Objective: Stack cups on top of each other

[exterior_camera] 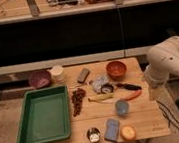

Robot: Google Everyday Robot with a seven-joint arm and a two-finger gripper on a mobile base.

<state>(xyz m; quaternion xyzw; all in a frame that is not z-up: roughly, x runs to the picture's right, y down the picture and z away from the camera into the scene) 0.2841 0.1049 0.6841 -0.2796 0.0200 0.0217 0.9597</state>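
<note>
Three cups stand apart on the wooden table (151, 122). The light blue cup (121, 106) is right of centre. The dark silvery cup (93, 135) with a pale inside sits near the front edge. The cream-white squat cup (58, 73) stands at the back, beside the purple bowl (39, 78). My white arm (172, 63) reaches in from the right. Its gripper (153, 92) hangs over the table's right edge, right of the blue cup. It is open, holds nothing and touches no cup.
A green tray (27, 123) fills the table's left side. An orange bowl (116, 69), a grey sponge (83, 75), a crumpled wrapper (101, 83), a banana (101, 98), a carrot (132, 96), a blue sponge (112, 129) and an orange fruit (128, 132) lie around the cups.
</note>
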